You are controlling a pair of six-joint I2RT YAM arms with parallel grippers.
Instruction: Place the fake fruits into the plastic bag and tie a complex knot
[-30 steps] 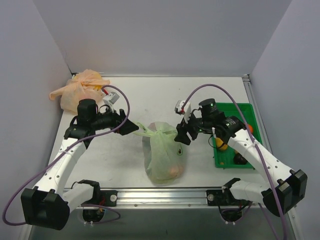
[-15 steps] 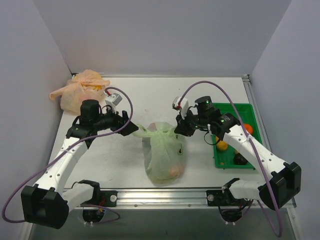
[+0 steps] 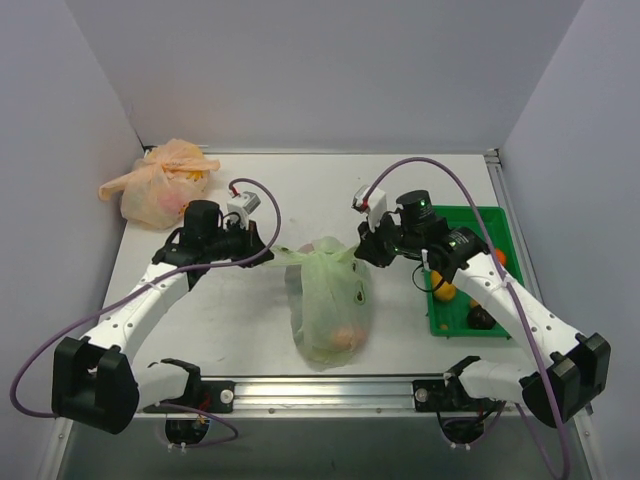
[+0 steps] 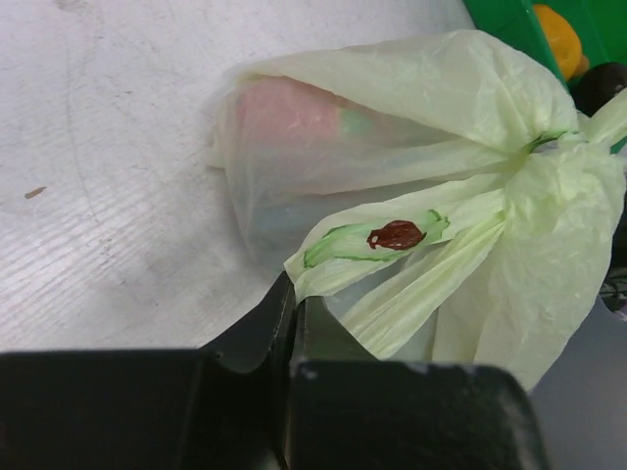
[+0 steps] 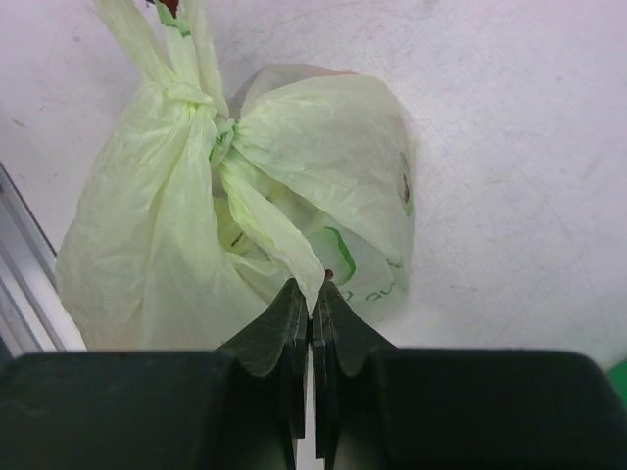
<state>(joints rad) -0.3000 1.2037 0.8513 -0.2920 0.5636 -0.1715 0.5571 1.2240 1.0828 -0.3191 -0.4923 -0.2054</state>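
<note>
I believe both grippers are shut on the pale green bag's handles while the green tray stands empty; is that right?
No: the top view shows an orange fruit and a dark piece in the green tray. The left gripper and right gripper are shut on handles of the pale green bag.

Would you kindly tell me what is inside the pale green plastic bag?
Through the pale green bag a pink fruit with a green patch and an orange-pink fruit show faintly; anything else is hidden by the crumpled, knotted film.

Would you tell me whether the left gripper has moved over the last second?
Yes. The left gripper has shifted rightward, away from the peach bag, toward the green bag.
</note>
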